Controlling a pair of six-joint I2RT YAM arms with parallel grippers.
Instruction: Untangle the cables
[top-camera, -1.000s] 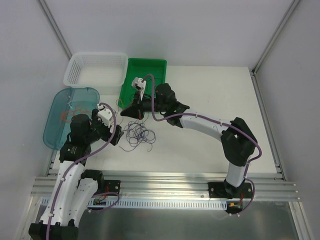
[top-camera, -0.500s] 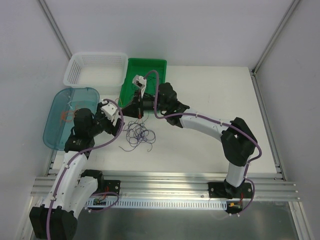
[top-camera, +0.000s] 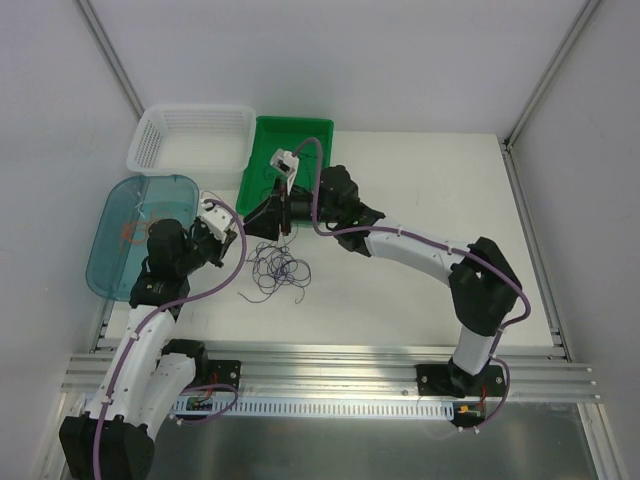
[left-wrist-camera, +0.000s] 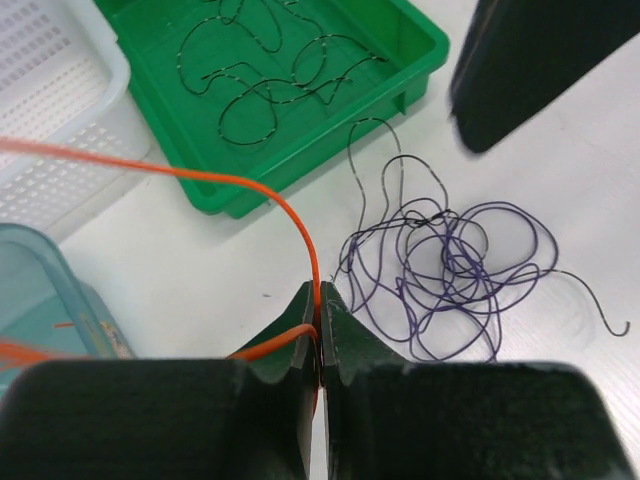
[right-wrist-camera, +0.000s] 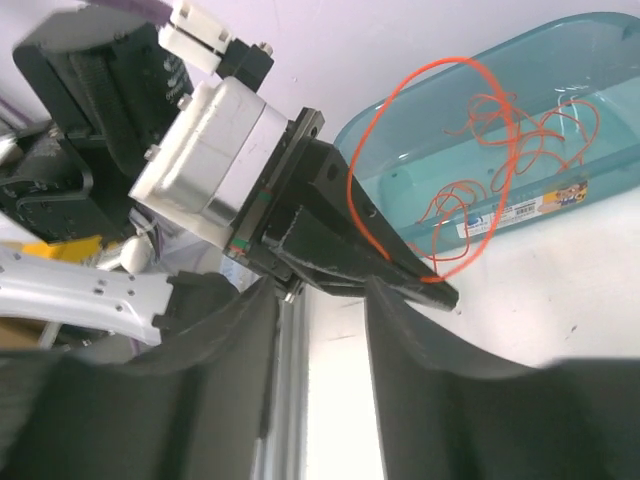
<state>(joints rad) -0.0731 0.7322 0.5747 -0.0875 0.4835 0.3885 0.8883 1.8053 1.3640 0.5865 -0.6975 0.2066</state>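
From above, the left gripper (top-camera: 232, 246) sits at the left edge of a loose tangle of hair-thin dark purple wires (top-camera: 278, 270) on the white table (top-camera: 420, 190). The right gripper (top-camera: 258, 222) hangs just beyond that tangle, at the near corner of a green plastic tray (top-camera: 295, 122). A white perforated plastic basket (top-camera: 195, 108) and a translucent teal plastic bin (top-camera: 105, 255) lie to the left.

In the left wrist view, the left gripper (left-wrist-camera: 318, 325) is clamped tight on a thin red-orange wire (left-wrist-camera: 230, 179) — it arcs up and away to the left. The dark purple wires (left-wrist-camera: 440, 270) lie just ahead on the right. Thin black wires (left-wrist-camera: 270, 70) curl inside the green plastic tray (left-wrist-camera: 300, 150).

In the right wrist view, the right gripper (right-wrist-camera: 318, 300) stands parted with nothing between its fingers. It faces the left gripper (right-wrist-camera: 440, 292), whose tip pinches the thin red-orange wire (right-wrist-camera: 350, 190) — other red-orange wires (right-wrist-camera: 510, 150) lie in the translucent teal plastic bin (right-wrist-camera: 600, 60).
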